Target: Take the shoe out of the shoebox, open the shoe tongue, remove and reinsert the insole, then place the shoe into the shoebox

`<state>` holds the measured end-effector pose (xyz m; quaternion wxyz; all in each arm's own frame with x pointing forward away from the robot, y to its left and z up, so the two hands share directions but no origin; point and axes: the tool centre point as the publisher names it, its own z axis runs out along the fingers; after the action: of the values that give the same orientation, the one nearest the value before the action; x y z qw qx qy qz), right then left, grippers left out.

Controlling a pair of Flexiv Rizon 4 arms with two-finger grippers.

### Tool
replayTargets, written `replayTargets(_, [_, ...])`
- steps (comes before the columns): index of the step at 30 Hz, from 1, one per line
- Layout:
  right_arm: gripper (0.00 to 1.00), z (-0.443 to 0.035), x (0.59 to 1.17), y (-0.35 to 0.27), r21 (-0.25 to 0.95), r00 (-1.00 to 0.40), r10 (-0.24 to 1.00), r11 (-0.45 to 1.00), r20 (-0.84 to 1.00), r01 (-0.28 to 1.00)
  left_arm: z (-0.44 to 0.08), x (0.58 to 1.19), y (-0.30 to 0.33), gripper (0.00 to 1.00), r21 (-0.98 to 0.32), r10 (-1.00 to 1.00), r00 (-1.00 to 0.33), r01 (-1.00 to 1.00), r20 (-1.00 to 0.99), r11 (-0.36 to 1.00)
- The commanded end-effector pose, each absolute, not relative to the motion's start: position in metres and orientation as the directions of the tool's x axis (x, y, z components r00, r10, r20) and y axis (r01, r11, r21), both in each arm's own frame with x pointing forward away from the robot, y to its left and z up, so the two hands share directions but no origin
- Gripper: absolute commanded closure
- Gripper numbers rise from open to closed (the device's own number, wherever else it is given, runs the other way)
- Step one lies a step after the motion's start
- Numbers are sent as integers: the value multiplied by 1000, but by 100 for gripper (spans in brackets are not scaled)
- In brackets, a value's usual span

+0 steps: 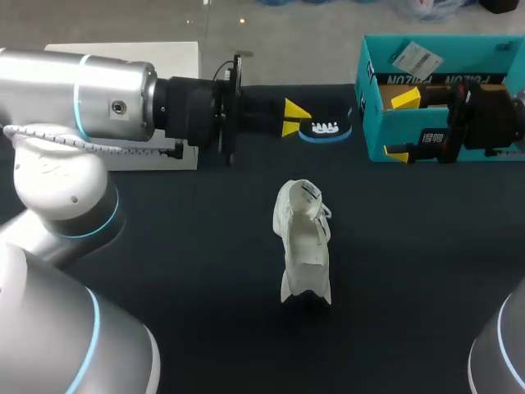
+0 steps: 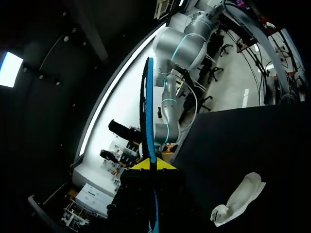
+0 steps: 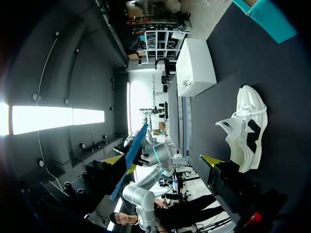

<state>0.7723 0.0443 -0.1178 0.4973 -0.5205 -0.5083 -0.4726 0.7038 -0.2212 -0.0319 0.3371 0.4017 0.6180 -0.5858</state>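
A white shoe (image 1: 302, 238) lies on the dark table's middle with its tongue pulled up; it also shows in the left wrist view (image 2: 238, 199) and the right wrist view (image 3: 248, 128). My left gripper (image 1: 294, 118) hovers at the table's back, shut on a blue-edged black insole (image 1: 326, 129). That insole (image 2: 148, 121) stands edge-on between the left gripper's (image 2: 151, 165) yellow tips. My right gripper (image 1: 402, 127) is open in front of the teal shoebox (image 1: 374, 131), nothing between its fingers. From the right gripper (image 3: 163, 162), the insole (image 3: 131, 145) shows ahead, near one fingertip.
A white box (image 1: 123, 51) stands at the back left, behind my left arm, and is also visible in the right wrist view (image 3: 197, 63). The shoebox (image 3: 267, 17) sits at the back right corner. Dark tabletop surrounds the shoe.
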Motion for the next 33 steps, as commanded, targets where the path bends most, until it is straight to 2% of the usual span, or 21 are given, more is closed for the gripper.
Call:
replayTargets(1, [0,-118,772,46,-38,37,60,10,998,999,-51,710,-224,100,-23,21,-22,998,-1000,-57])
replayTargets(9, [0,-113,775,47,-28,28,68,-8,997,1000,-93,714,-229,100,-25,78,-23,999,-997,-35])
replayTargets(10, [0,-112,776,48,-25,26,67,-7,997,1000,-97,715,-229,100,1,98,7,998,-995,-57])
replayTargets(17, [0,-108,777,63,-4,4,84,8,996,1000,-105,731,-246,100,-16,102,-12,999,-995,-36])
replayTargets(19, [16,-109,776,68,-5,3,84,21,996,1000,-106,735,-252,100,-16,101,-12,999,-995,-40])
replayTargets(23, [18,-110,775,78,-5,1,84,38,996,999,-108,742,-266,100,-9,91,-5,999,-996,-44])
replayTargets(26, [28,-110,775,83,-7,4,79,41,997,999,-108,745,-277,100,-6,80,-2,999,-997,-43])
replayTargets(29, [32,-109,775,86,-10,7,73,42,997,999,-110,747,-285,100,-14,81,-10,999,-997,-42])
replayTargets(30, [38,-109,775,87,-10,7,72,42,997,999,-110,748,-287,100,-17,73,-15,999,-997,-36])
replayTargets(31, [51,-109,775,87,-12,9,71,40,997,999,-111,749,-288,100,-17,73,-15,999,-997,-35])
replayTargets(33, [61,-111,774,87,-18,15,71,33,997,999,-110,751,-290,100,-19,73,-17,1000,-997,-25])
